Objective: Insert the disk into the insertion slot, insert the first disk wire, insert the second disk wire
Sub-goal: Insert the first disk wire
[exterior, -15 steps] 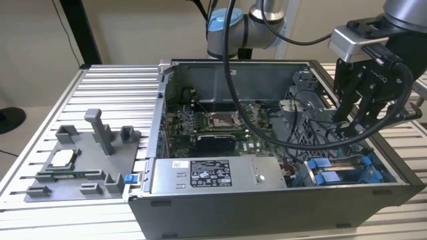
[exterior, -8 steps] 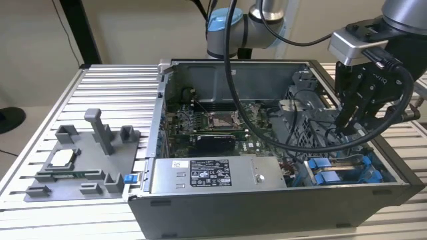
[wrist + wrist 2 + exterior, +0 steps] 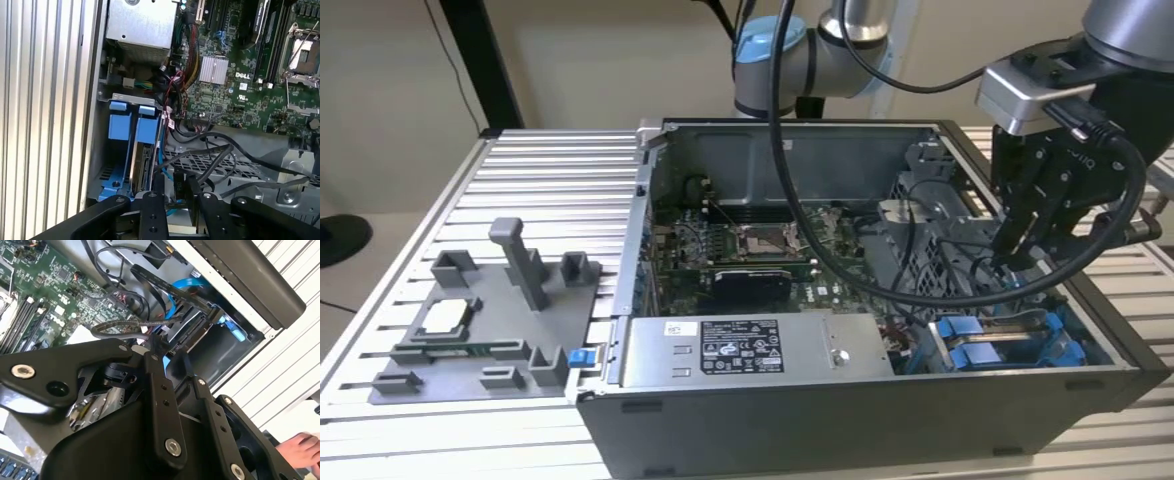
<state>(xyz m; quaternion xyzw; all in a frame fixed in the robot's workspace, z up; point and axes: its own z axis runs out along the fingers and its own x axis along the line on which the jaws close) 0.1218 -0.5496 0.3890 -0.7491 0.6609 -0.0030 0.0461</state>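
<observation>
Tool point(image 3: 1010, 252) above insertion slot point(image 3: 1047, 335), disk point(image 3: 145, 165) perhaps inside

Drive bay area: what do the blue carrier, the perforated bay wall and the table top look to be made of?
Blue carrier: looks like moulded plastic, with a uniform bright blue colour, a soft sheen and rounded tabs.
Perforated bay wall: likely sheet metal, dull grey with a regular grid of punched holes.
Table top: probably extruded aluminium, matte silver with long parallel ribs.
</observation>
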